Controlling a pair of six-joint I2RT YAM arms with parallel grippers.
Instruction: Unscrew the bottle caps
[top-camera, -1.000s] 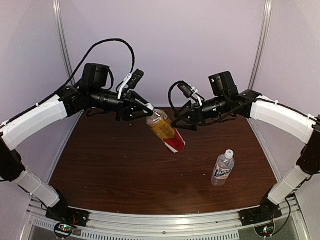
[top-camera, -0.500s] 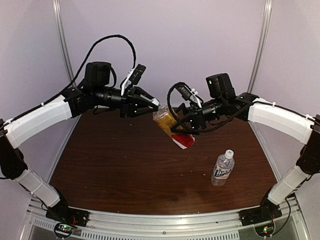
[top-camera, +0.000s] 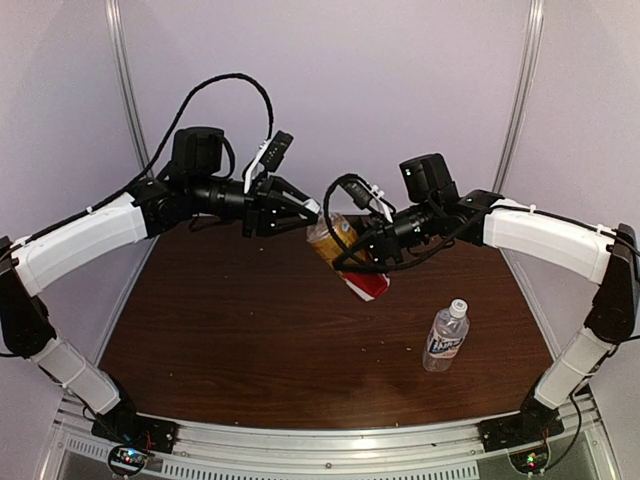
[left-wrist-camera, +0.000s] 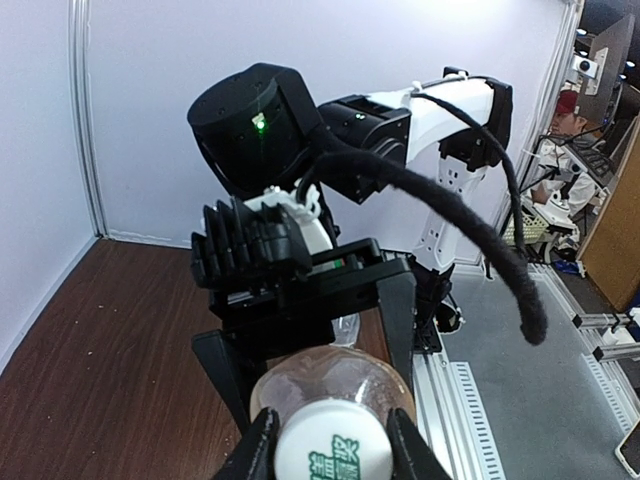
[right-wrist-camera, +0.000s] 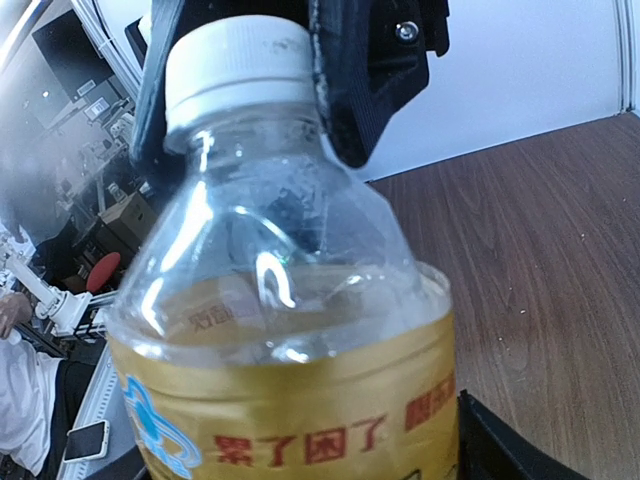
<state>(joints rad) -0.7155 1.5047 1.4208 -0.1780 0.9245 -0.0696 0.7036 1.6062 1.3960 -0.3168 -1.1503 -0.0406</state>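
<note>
The amber bottle (top-camera: 345, 255) with its red label hangs tilted in the air above the table (top-camera: 230, 330). My left gripper (top-camera: 308, 212) is shut on its white cap (left-wrist-camera: 333, 450), one fingertip (left-wrist-camera: 258, 450) on each side. My right gripper (top-camera: 362, 262) straddles the bottle's body, and its black fingers (left-wrist-camera: 400, 310) lie against both sides. The right wrist view is filled by the amber bottle (right-wrist-camera: 290, 330), with the cap (right-wrist-camera: 240, 55) at the top between the left fingers (right-wrist-camera: 355, 90). The clear bottle (top-camera: 446, 336) stands upright at the right of the table with its white cap (top-camera: 458, 305) on.
Pale walls and metal posts (top-camera: 125, 80) enclose the brown table on three sides. Both arm bases sit on the metal rail (top-camera: 330, 440) at the near edge. A black cable (top-camera: 225, 85) loops above the left wrist.
The right gripper has slid left along the amber bottle's body and its jaws have narrowed onto it. The left gripper, still on the cap, has lifted slightly with the bottle.
</note>
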